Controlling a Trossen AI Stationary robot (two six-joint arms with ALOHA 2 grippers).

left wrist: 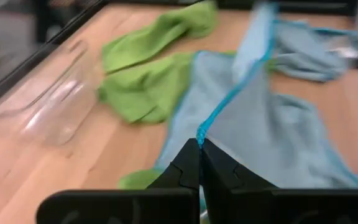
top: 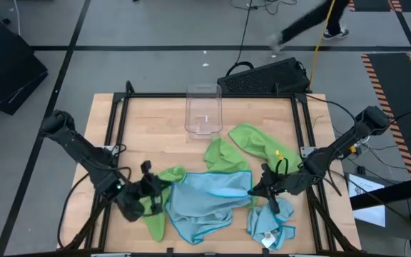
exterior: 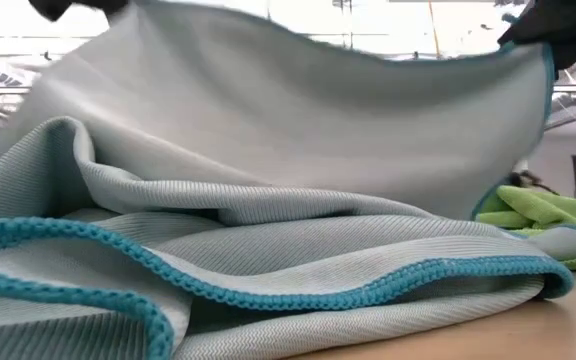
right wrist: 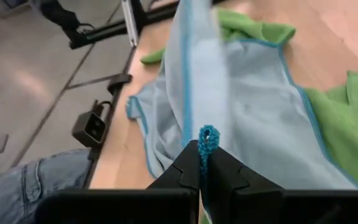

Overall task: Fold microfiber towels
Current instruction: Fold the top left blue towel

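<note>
The wooden bench [top: 155, 121] fills the middle of the high view, with a black frame around it. On its near half lies a large light blue towel [top: 209, 200]. It is spread between the two arms and partly lifted, and its near part is bunched in folds. In the low view this towel [exterior: 268, 200] covers almost the whole picture and hangs like a curtain from its top edge, with a teal border along the folds.

Three green towels lie around it. One green towel [top: 259, 143] lies toward the far right of the bench, a second green towel [top: 220, 155] lies just beside it and touches the blue one, and a third green towel [top: 155, 214] lies at the near left, partly under the blue one. A smaller blue towel [top: 270, 221] is crumpled at the near right edge and carries a small white tag.

A clear plastic bin [top: 203, 111] stands at the far middle of the bench, well apart from the towels.

The left gripper [top: 154, 187] is at the left edge of the large blue towel, and its fingers are pressed together on the teal border [left wrist: 199, 134]. The right gripper [top: 257, 190] is at the right edge of the same towel, clamped on a corner of the border [right wrist: 207, 140].
</note>
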